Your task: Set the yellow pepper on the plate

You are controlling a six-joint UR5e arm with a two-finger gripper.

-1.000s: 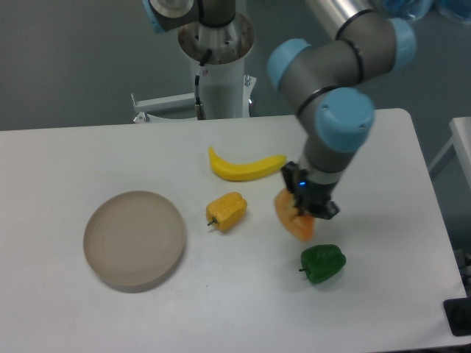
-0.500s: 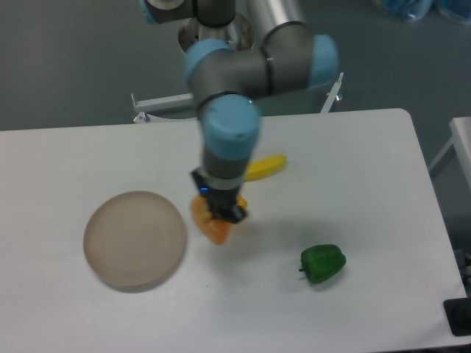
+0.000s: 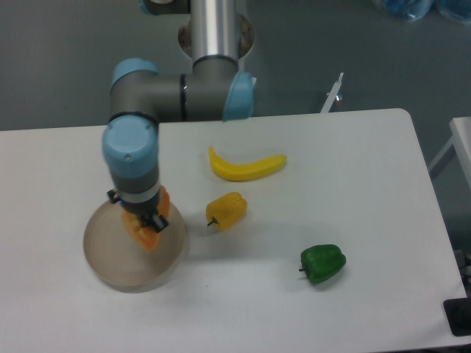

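Observation:
The yellow pepper (image 3: 227, 211) lies on the white table right of the plate (image 3: 110, 261), its short stem pointing left. My gripper (image 3: 143, 220) hangs over the plate's middle, shut on a flat orange wedge (image 3: 145, 231) that sticks out below the fingers. The gripper is about a hand's width left of the yellow pepper and not touching it. The arm covers part of the plate's upper rim.
A yellow banana (image 3: 246, 166) lies behind the yellow pepper. A green pepper (image 3: 322, 264) sits toward the front right. The robot's base column (image 3: 214, 29) stands at the table's back edge.
The arm has swung left across the table, carrying the orange wedge from beside the green pepper, past the yellow pepper, to above the plate. The peppers and banana have not moved.

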